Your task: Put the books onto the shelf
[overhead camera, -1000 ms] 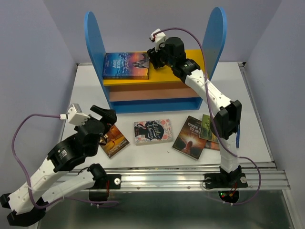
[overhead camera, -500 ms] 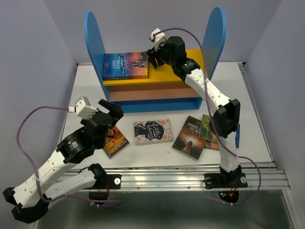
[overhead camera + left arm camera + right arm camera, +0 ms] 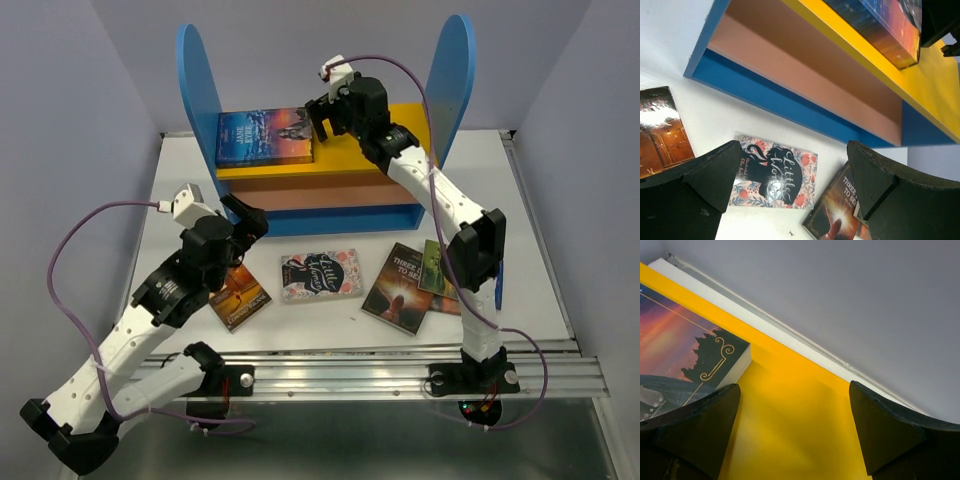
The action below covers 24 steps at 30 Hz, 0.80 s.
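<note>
- Nearest, a metal rail [image 3: 380,372] is running along the front edge of the white bench [image 3: 185,190], and both arm bases are sitting on it.
- Just beyond it, the left end effector [image 3: 246,218] is hovering high over the bench, its fingers spread wide with nothing between them. It is hanging by the far corner of the orange-brown book [image 3: 240,295], which is lying flat and partly hidden under the arm.
- Across the middle of the bench more books are lying flat. The floral book [image 3: 320,273] is sitting alone. To its right the dark brown book [image 3: 398,288] is lying with the green book [image 3: 437,268] overlapping its right edge.
- Behind them the shelf [image 3: 320,205] is standing toward the far side of the bench. Its open front is facing the arms and its blue side panels [image 3: 198,80] are rising well above the boards.
- On the orange-yellow top board [image 3: 410,125] the blue-purple book [image 3: 262,137] is lying flat at the left.
- The right end effector [image 3: 795,386] is hanging over the top board at that book's right edge. Its fingers are standing apart and clamping nothing, with the book's corner just beside one finger.
- Farthest, pale lilac-grey walls [image 3: 70,100] are closing in the bench at the left, right and back.
</note>
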Motion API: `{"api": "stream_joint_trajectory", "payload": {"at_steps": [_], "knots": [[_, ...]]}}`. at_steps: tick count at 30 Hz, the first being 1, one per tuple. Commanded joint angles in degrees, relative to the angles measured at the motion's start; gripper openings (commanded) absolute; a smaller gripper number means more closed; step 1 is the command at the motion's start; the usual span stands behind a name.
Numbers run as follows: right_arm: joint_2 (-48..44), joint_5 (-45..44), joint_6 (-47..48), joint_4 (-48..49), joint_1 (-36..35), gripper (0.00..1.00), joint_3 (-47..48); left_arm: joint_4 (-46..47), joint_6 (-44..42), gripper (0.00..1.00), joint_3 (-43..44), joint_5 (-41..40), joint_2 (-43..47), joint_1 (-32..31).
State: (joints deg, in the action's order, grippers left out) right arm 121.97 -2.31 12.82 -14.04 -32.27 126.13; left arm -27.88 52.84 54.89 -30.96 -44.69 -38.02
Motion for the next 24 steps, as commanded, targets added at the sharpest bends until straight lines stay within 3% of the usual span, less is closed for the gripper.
{"api": "stream_joint_trajectory", "payload": {"at_steps": [1, 3, 8, 13, 14, 18, 24], "knots": [[-9.28, -8.32, -4.64, 3.59, -1.04, 1.00, -3.24, 2.31, -4.32, 0.99, -1.72, 5.28, 2.58, 0.32], [-15.49, -10.95, -6.83, 2.97, -1.04, 1.00, -6.66, 0.99, -4.06, 0.99, -3.47, 6.52, 3.46, 0.32], [-32.29, -12.99, -17.55, 0.25, -1.04, 1.00, -25.81, 0.89, -2.04, 0.99, -9.97, 11.18, 7.33, 0.32], [-52.05, -7.81, -31.15, -1.69, -1.04, 1.00, -47.51, 5.19, 0.07, 0.99, -18.32, 17.85, 9.44, 0.32], [-54.19, -6.32, -32.67, -1.86, -1.04, 1.00, -54.86, 6.25, 0.42, 0.99, -19.29, 18.65, 9.27, 0.32], [-61.40, -4.47, -41.36, -4.58, -1.56, 1.00, -68.51, 11.52, 0.60, 0.99, -22.72, 21.90, 6.73, 0.14], [-64.05, -8.50, -46.48, -14.15, -1.57, 1.00, -78.30, 14.86, -0.89, 0.99, -23.78, 23.49, 2.06, 0.05]]}}
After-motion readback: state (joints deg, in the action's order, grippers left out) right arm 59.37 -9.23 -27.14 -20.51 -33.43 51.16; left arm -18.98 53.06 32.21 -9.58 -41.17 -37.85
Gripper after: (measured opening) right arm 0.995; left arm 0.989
